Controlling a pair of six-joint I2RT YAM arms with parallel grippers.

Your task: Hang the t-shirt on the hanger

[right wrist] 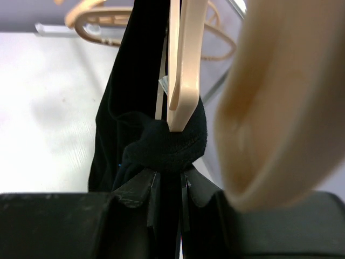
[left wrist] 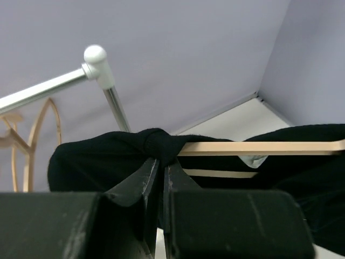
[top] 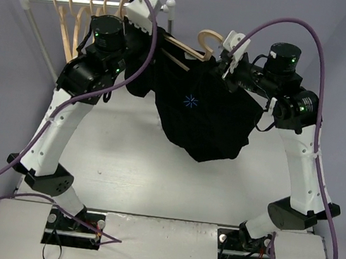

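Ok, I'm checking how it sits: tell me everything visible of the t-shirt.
The t-shirt is soft black fabric with a small blue star mark on the chest. It hangs in the air above the table, draped along a pale wooden hanger, sagging in the middle. The left gripper and right gripper each pinch a bunched fold, the left at a hanger end and the right by the hanger's hook.

A robotics lab bench — a white table (top: 153, 184) boxed in by bare lavender walls (left wrist: 205, 48), purple cables (top: 291, 20) looping off the bolted arms (top: 57, 133). Beyond the left fingers (left wrist: 137, 183) stands a small metal rack (left wrist: 48, 89) of spare wooden hangers (top: 78, 24) — a staged test setup.
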